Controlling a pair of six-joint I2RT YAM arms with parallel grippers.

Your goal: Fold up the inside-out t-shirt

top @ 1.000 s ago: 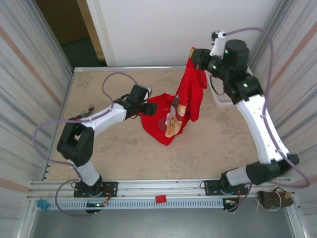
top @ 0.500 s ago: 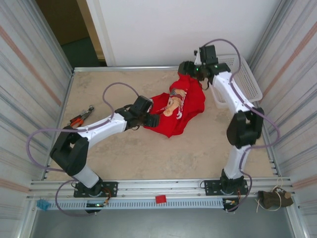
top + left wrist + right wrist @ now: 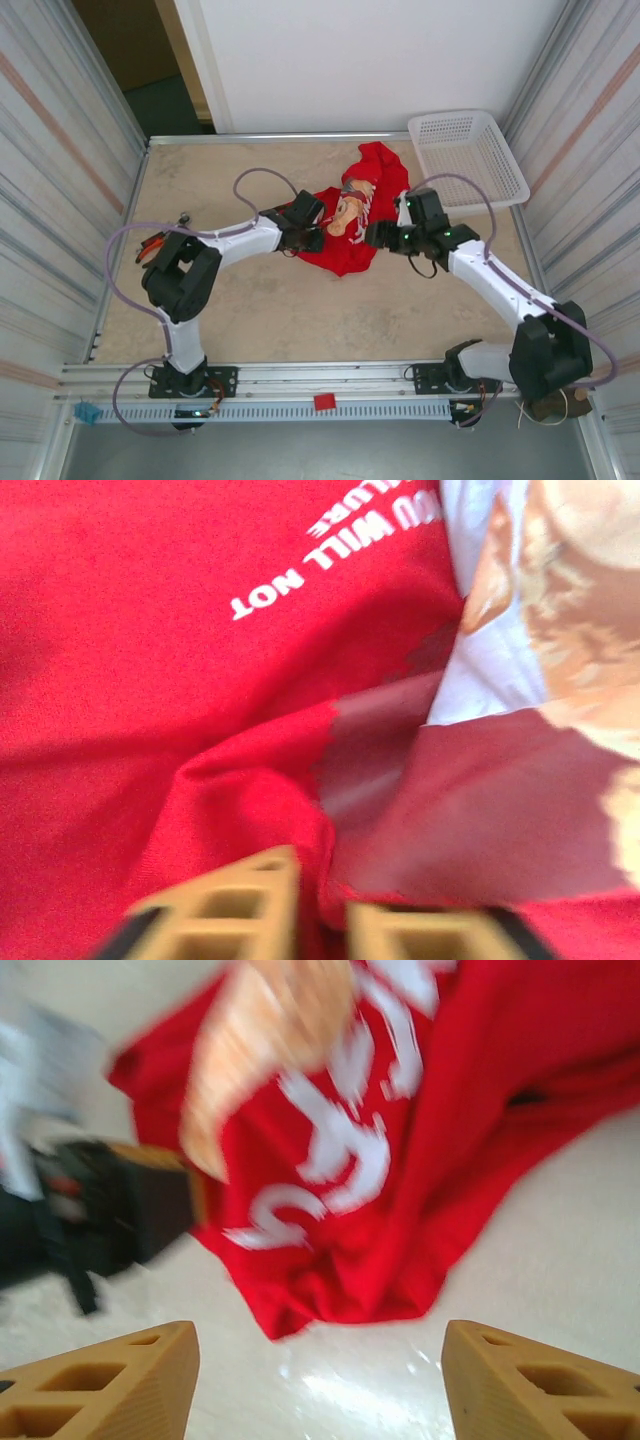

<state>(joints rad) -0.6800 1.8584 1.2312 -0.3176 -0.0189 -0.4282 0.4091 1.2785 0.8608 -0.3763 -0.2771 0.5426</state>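
Dropped the inside-out t-shirt from the high hold of a second earlier onto the table, right of centre toward the far edge, near the white basket at the far right corner. Left it there as a crumpled heap with the print and lettering uppermost (so not flattened, let alone folded). Swung the right gripper down to the heap's right side, with fingers spread wide over bare table and nothing between them. Clamped the left gripper, open moments before, tight on a ridge of red cloth at the heap's left edge. Read as a regrasp: one hold kept for dragging the cloth flat, all folding still ahead.
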